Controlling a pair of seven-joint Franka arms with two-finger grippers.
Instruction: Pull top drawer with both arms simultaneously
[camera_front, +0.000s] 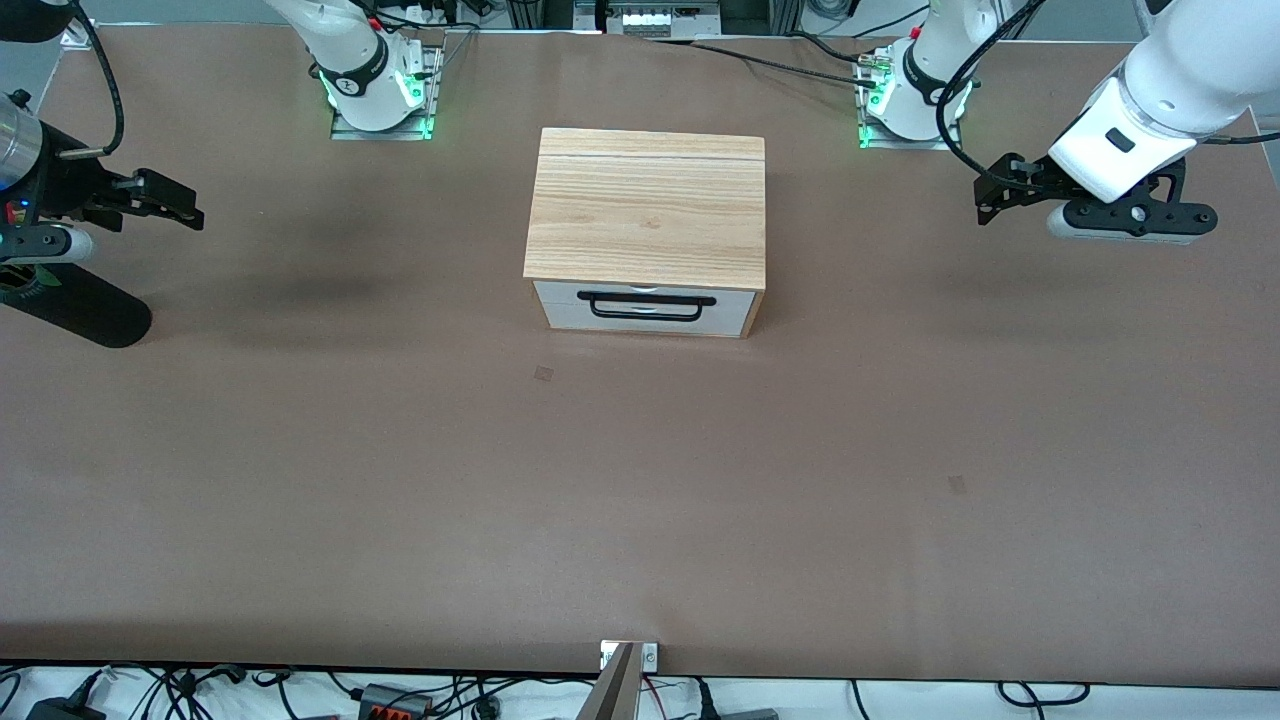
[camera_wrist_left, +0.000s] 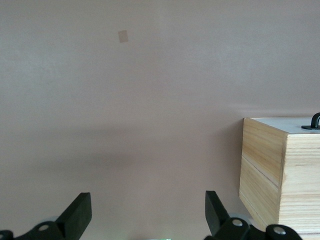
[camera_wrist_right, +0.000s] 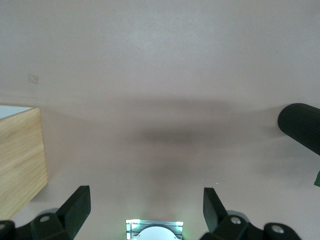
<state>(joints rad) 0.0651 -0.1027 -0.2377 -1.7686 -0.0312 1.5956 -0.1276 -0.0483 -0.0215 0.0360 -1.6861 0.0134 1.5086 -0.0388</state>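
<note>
We saw the top drawer (camera_front: 645, 305) pushed in, midway between both hands. The left gripper (camera_front: 990, 195) and right gripper (camera_front: 180, 205) hung spread wide, empty, over bare table (camera_front: 640, 500).

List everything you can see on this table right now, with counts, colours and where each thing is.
cabinet: one, light wood, mid-table between the two arm bases.
top drawer: one, white front, shut, facing the front camera.
handle: one, black wire, on the drawer front.
table: one, brown.
black cylinder: one, at the right arm's end.
left gripper: black, open, over the table's left-arm end.
right gripper: black, open, over the right-arm end.
</note>
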